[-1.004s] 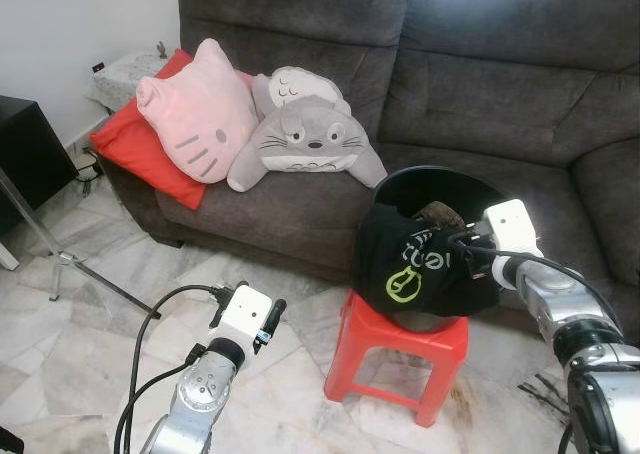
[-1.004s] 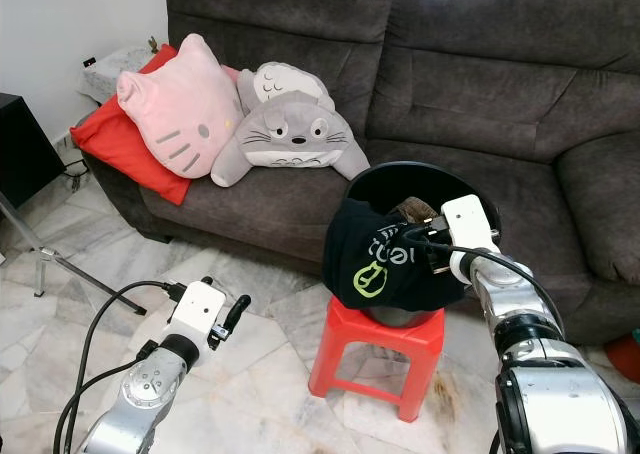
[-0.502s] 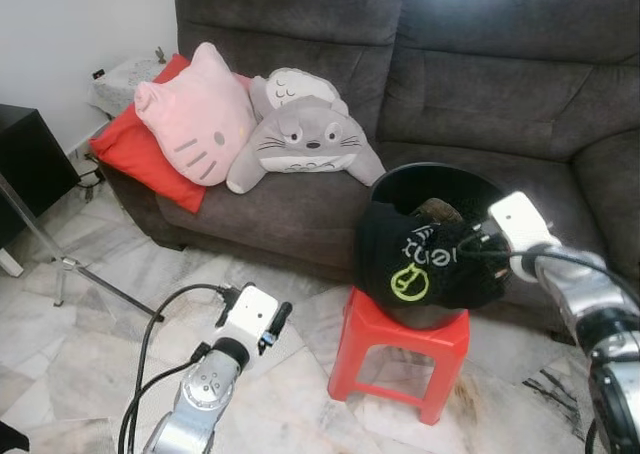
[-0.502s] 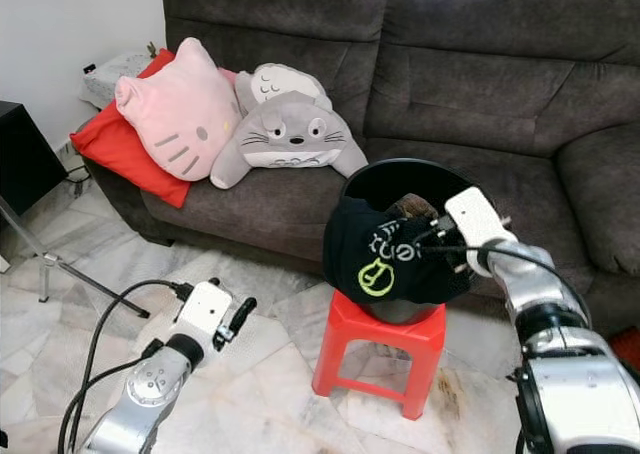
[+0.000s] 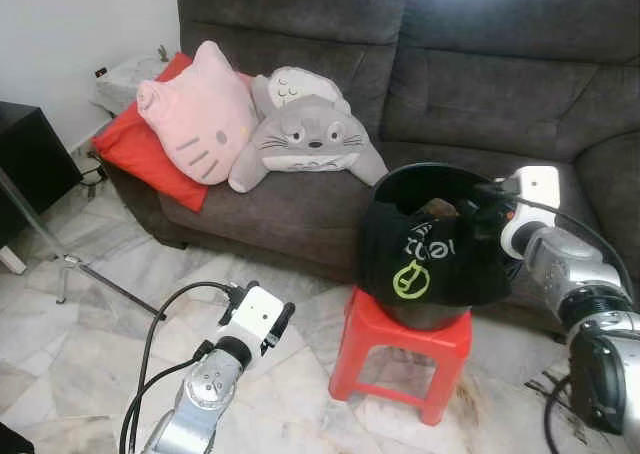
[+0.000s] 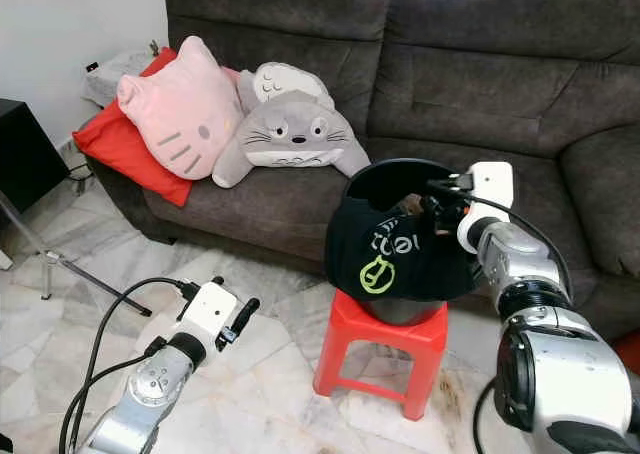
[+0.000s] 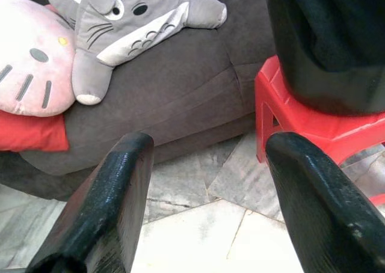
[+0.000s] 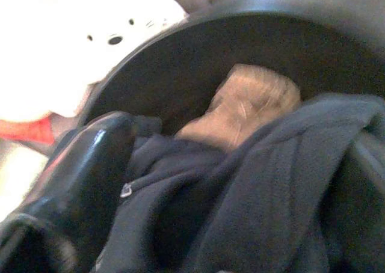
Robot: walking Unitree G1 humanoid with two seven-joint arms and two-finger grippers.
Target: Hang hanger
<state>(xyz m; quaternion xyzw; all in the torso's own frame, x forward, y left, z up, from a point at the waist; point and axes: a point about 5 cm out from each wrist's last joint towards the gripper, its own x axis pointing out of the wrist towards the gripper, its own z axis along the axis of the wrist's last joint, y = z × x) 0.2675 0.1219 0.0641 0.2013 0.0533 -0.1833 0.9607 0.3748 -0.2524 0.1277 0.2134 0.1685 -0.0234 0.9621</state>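
Observation:
A black bucket (image 5: 440,171) stands on a red stool (image 5: 400,349) in front of the sofa. A black garment (image 5: 425,264) with a green logo is draped over its near rim. Inside lies a brown object (image 8: 252,104); I cannot tell what it is. My right gripper (image 5: 480,212) is at the bucket's right rim, pointing inward. It is open, with its fingers (image 8: 78,183) on either side of the dark cloth. My left gripper (image 5: 275,324) hangs low over the floor, left of the stool, open and holding nothing.
A dark grey sofa (image 5: 480,84) runs behind the stool. On it are a pink cat cushion (image 5: 195,109), a grey plush (image 5: 305,139) and a red cushion (image 5: 135,149). A tripod leg (image 5: 90,274) and a black cabinet (image 5: 30,164) stand at the left, on the marble floor.
My right gripper has risen from the garment's side to the bucket's rim and turned inward. The left arm has hardly moved. The view shifted slightly.

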